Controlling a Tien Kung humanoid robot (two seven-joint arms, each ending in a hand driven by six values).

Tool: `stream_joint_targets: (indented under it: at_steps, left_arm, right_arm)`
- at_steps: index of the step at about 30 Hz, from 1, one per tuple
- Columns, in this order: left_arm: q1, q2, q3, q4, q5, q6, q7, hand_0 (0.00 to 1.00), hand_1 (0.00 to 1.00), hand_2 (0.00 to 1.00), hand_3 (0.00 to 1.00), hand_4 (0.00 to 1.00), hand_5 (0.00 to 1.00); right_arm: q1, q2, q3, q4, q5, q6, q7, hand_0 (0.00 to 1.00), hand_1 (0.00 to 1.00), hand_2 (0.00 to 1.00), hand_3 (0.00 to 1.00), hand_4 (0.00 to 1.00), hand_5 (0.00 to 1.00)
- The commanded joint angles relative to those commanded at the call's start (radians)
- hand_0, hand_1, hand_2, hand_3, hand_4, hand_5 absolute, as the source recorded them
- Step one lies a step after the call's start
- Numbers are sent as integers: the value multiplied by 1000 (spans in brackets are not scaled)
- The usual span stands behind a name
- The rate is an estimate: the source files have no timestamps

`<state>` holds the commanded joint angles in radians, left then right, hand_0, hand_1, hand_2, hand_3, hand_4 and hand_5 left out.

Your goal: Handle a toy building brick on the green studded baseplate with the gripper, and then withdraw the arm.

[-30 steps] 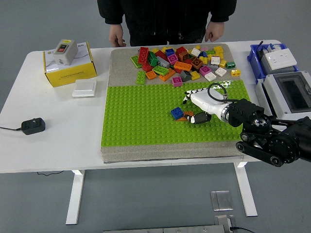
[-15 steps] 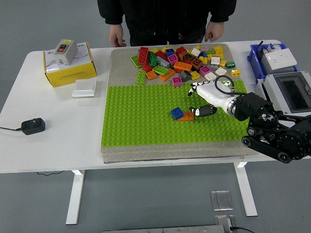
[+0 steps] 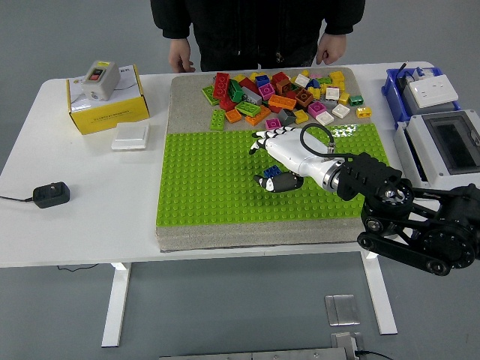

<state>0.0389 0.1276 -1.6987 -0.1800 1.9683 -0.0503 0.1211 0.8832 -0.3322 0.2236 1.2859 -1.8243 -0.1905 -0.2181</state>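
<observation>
Right hand (image 3: pixel 279 159), white with black-tipped fingers, reaching in from the right over the green studded baseplate (image 3: pixel 210 187), fingers spread, thumb down beside a blue brick (image 3: pixel 273 172) on the plate's middle; contact hard to judge. Loose heap of coloured bricks (image 3: pixel 277 96) on the grey mat beyond. Yellow box (image 3: pixel 106 105) at far left of the white tabletop (image 3: pixel 75 210). Person's hands (image 3: pixel 181 58) resting at the far edge.

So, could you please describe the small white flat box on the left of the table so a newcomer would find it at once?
Start at the yellow cardboard box near the table's far left corner. Just in front of it, towards the green baseplate, lies the white flat box. It is the only plain white, low square there; the black plug adapter sits apart, nearer the front edge.
</observation>
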Motion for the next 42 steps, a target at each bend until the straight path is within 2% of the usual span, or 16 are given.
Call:
stream_joint_targets:
  at_steps: [1, 2, 7, 8, 17, 42]
  left_arm:
    - [0, 0, 0, 0, 1, 0, 0, 650, 614, 546, 659, 388, 486]
    - [0, 0, -1, 0, 1, 0, 0, 651, 613, 546, 659, 388, 485]
    - [0, 0, 2, 0, -2, 2, -1, 651, 613, 546, 659, 388, 485]
    - [0, -1, 2, 0, -2, 2, -1, 651, 613, 545, 659, 387, 484]
    - [-1, -1, 7, 0, -9, 4, -1, 652, 613, 545, 658, 387, 484]
    - [-1, 0, 9, 0, -13, 7, -2, 651, 613, 545, 659, 387, 487]
  right_arm:
    - [-2, 7, -5, -5, -2, -2, 0, 905, 943, 975, 771, 607, 498]
    - [-3, 12, -8, -10, -3, -3, 1, 920, 946, 979, 728, 518, 549]
    - [-7, 22, -13, -40, -1, -8, 7, 920, 946, 979, 728, 518, 549]
    - [-8, 23, -13, -46, -1, -9, 8, 926, 953, 985, 723, 506, 606]
    - [-17, 15, -29, -85, 9, -10, 15, 926, 951, 986, 722, 510, 614]
    - [-20, 16, -35, -142, 52, -19, 34, 931, 953, 992, 724, 511, 617]
